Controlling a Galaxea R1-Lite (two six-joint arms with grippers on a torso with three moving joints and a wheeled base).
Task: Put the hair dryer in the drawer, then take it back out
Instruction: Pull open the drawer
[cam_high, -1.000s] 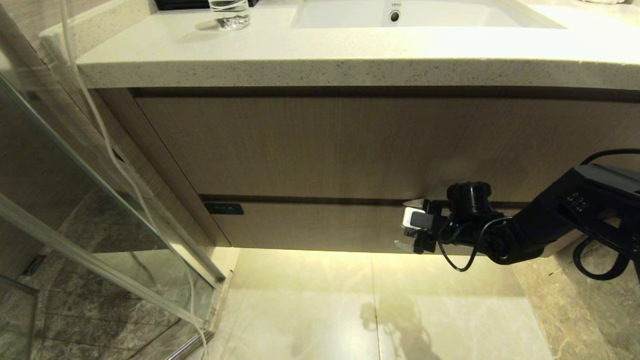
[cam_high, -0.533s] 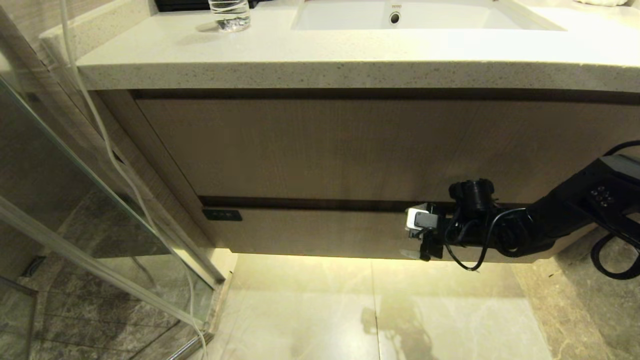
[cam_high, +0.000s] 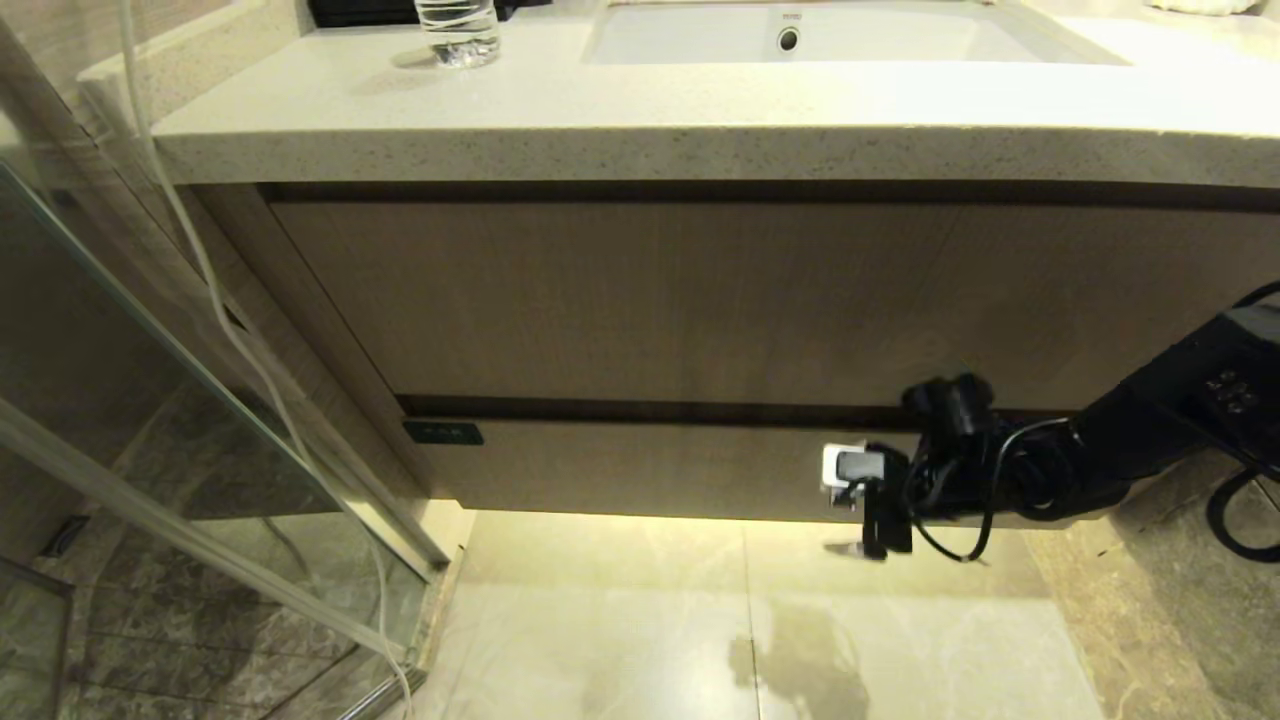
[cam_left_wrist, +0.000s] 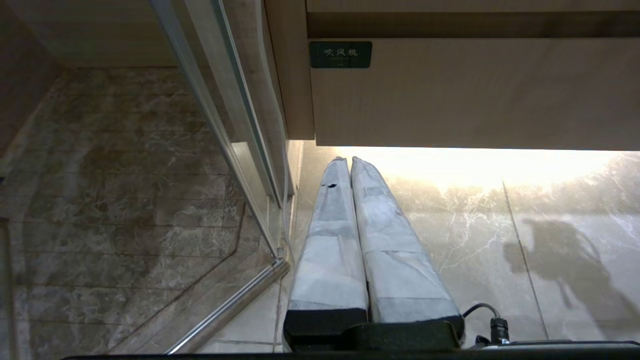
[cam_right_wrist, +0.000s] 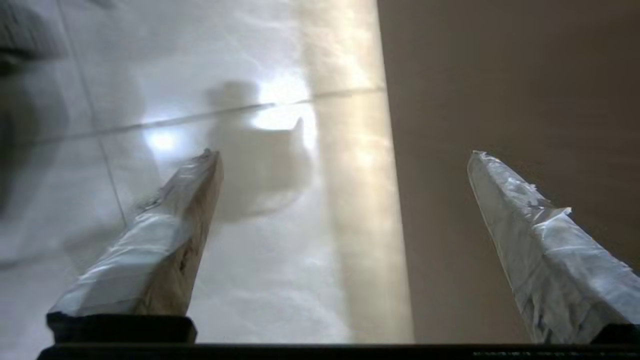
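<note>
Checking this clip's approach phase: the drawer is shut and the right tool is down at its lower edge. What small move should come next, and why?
Probably hooking a finger under the drawer front's bottom edge and pulling outward. The drawer is shut and handleless; the right tool, open, straddles that lower edge, one finger over the floor, the other against the wood.

White "吹风机" on the dark green tag (cam_left_wrist: 340, 54) at the drawer (cam_left_wrist: 475, 95) front's corner

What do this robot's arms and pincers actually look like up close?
The right arm is glossy black, with loose black cables looping around its wrist and a small white-and-grey block near the end. Both the right gripper and left gripper have two long tapering fingers wrapped in whitish tape on black bases.
</note>
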